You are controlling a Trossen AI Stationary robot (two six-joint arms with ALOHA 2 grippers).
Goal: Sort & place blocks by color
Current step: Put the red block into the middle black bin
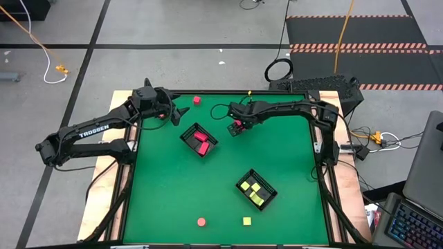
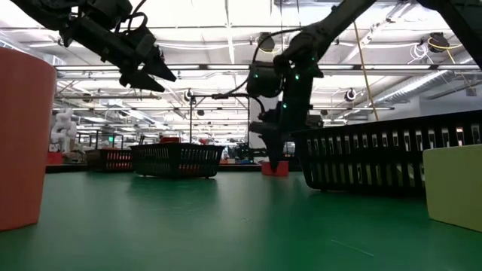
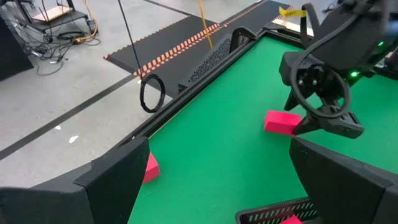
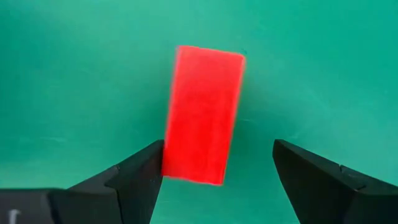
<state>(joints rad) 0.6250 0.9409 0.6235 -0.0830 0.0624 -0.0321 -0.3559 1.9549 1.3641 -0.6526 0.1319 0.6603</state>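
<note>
Right then, the right gripper (image 4: pixel 217 165) hung low over a red bar block (image 4: pixel 204 114) near the far edge of the green table (image 1: pixel 173 194), with its jaws apart, one on each side of the block and not yet squeezing it. I judged this was the picking-up step for one more red piece. Next the jaws would need to go down a bit, close on the block's long sides, and carry it to the tray with red blocks (image 1: pixel 199 141) just beside it.

The left gripper (image 1: pixel 178 114) waited up high near the far left corner, its jaws wide apart and holding nothing.

From above I could see the whole sorting job: a tray with yellow blocks (image 1: pixel 256 189), a round red block (image 1: pixel 201 222) and a yellow cube (image 1: pixel 246 221) by the near edge, and a small red cube (image 1: pixel 196 100) at the far edge. The right wrist view showed only the bar and the jaws (but very close, so the gap on the right side was easy to see).
</note>
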